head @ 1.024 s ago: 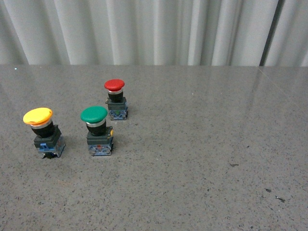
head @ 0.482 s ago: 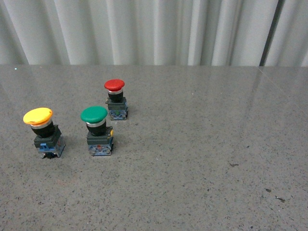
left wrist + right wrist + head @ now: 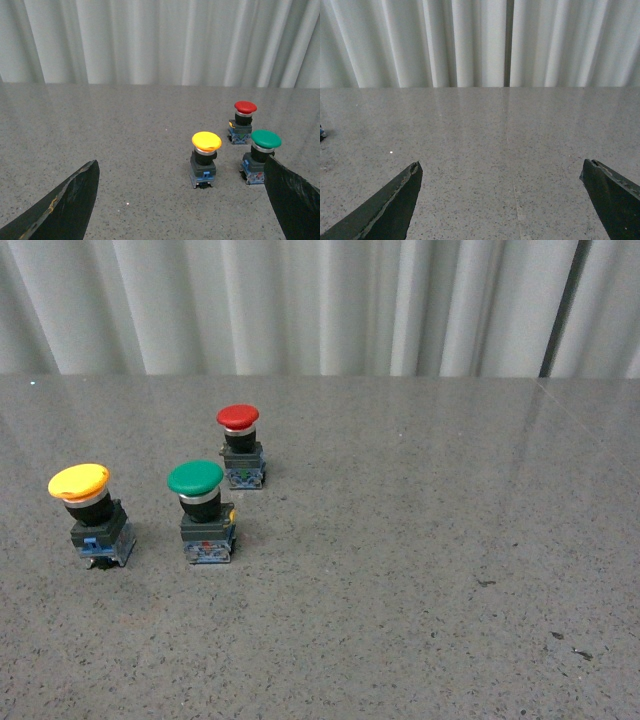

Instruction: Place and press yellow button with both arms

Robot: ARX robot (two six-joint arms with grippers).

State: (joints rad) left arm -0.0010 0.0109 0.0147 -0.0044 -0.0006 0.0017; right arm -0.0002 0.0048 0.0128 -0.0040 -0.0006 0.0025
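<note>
The yellow button [image 3: 88, 512] stands upright at the left of the grey table, with a yellow mushroom cap, black body and blue-grey base. It also shows in the left wrist view [image 3: 205, 158], ahead of my left gripper [image 3: 182, 172], which is open and empty with its jaws wide apart. My right gripper [image 3: 502, 170] is open and empty over bare table; no button lies between its jaws. Neither arm shows in the front view.
A green-capped button [image 3: 203, 511] stands just right of the yellow one, also in the left wrist view [image 3: 261, 156]. A red-capped button [image 3: 240, 445] stands behind it, also in the left wrist view [image 3: 243, 121]. A pleated white curtain [image 3: 320, 305] backs the table.
</note>
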